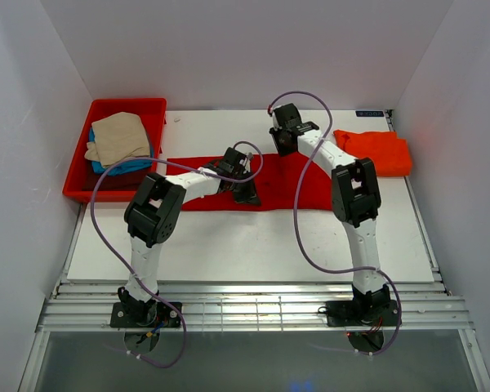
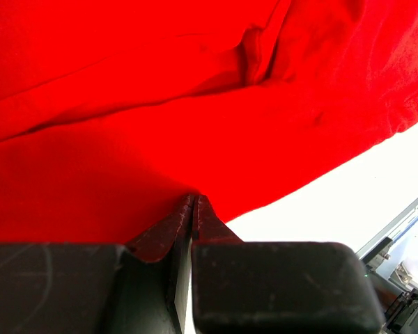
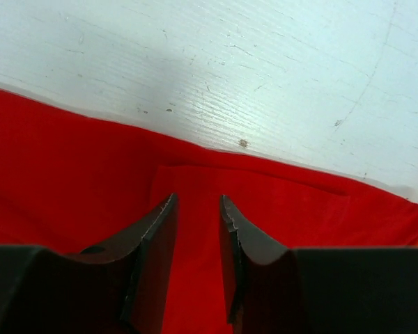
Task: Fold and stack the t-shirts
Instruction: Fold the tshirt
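— Across the middle of the white table (image 1: 245, 245), what lies there?

— A bright red cloth t-shirt (image 1: 273, 188), stretched in a long band from left to right, its near edge well short of the arm bases.

— And the left gripper (image 2: 195, 202)?

— Low over the middle of that band. Its fingers are pressed together, with the red cloth lying smooth at their tips.

— The right gripper (image 3: 197, 202)?

— At the shirt's far edge. Its fingers stand apart, with red cloth showing in the gap beneath them and bare table just beyond.

— What gets in the way?

— The left arm (image 1: 184, 184) lies over the left part of the band and hides some of it. The right arm (image 1: 355, 192) and its purple cable (image 1: 298, 220) cross the right end.

— Anything else around?

— An orange-red t-shirt (image 1: 380, 151), folded, sits at the far right, just beside the red one's end. At the far left is a rigid red plastic tray (image 1: 127, 103), holding a crumpled beige t-shirt (image 1: 118, 137) on top of a blue t-shirt (image 1: 122, 167).
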You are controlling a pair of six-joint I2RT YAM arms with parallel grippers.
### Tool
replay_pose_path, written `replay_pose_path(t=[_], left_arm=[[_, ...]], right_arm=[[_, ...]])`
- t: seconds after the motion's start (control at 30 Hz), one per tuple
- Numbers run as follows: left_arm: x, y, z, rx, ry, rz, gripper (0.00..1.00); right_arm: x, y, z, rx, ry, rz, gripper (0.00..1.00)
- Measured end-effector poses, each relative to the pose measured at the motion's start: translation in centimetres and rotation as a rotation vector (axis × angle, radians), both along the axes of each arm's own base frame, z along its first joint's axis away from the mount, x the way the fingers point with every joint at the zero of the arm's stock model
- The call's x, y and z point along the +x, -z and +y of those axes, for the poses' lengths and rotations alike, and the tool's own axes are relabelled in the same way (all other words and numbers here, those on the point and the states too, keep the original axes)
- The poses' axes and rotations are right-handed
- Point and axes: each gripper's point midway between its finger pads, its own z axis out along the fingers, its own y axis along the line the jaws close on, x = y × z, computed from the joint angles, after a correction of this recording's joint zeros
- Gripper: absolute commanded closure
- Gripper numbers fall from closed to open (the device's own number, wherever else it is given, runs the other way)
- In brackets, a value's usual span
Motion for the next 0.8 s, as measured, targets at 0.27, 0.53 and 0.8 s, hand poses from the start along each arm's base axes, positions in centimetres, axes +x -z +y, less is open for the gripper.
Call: replay_pose_path(t=[0.27,0.53,0.8], left_arm=[[-0.1,-0.1,0.3,0.014,-0.011,-0.009,0.87],[0.1,-4.7,6.1,0.238,-0.127,-0.201,0.75],[2.9,-16.0,16.2,0.413,-0.395,-0.564,0.89]], right_arm=[[-1.6,-4.5,-2.7,-0.046,0.085,-0.071,0.67],[-7.0,-6.2,-6.2,-0.068,0.216,-0.022,0.92],[-13.2,-0.6,-8.0,-0.110,0.274,0.193,0.92]])
